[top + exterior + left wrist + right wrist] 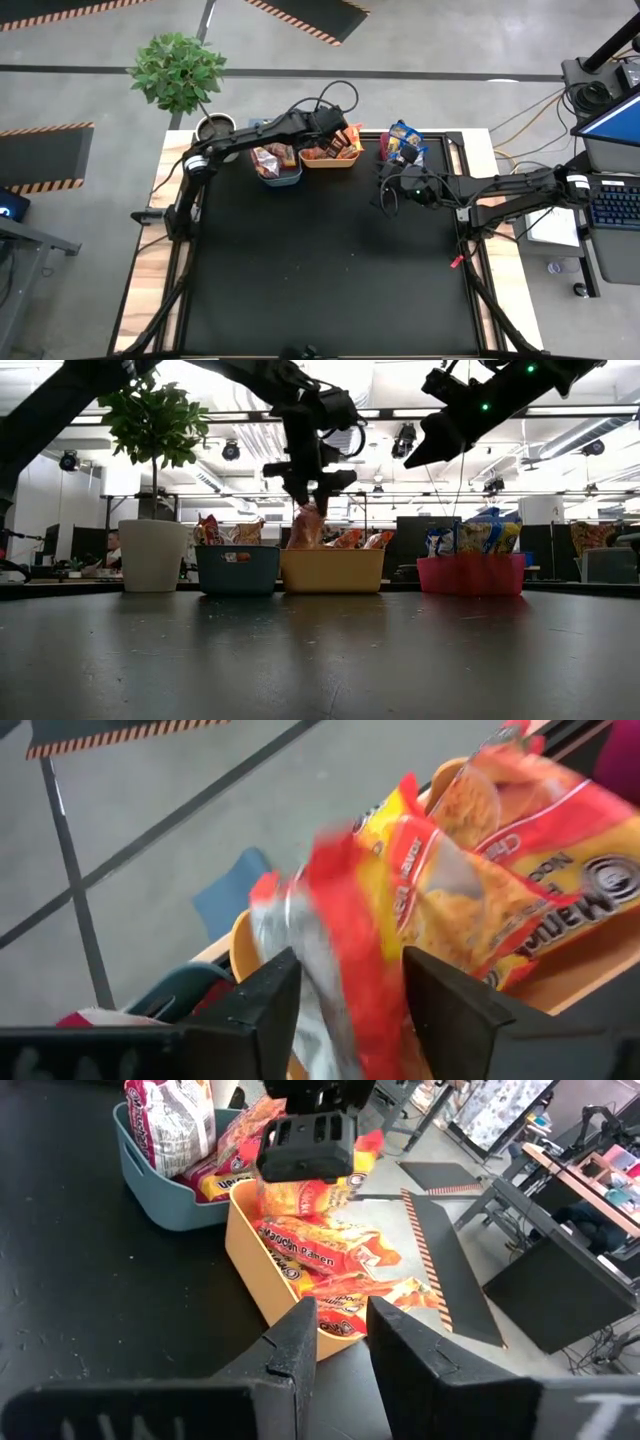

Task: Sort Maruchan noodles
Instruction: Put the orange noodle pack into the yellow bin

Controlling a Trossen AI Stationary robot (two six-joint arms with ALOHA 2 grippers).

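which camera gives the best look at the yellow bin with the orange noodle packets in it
The right wrist view: it looks down into the yellow bin, showing its wall and the orange packets under the left hand. The high view shows it small, partly under that arm. The low view shows only its front wall. The left wrist view is partly blocked by a packet.

A black tabletop (330, 270) carries a blue bin (278, 176), yellow bin (330, 159), red bin (402, 148) and white plant pot (214, 127) along its far edge
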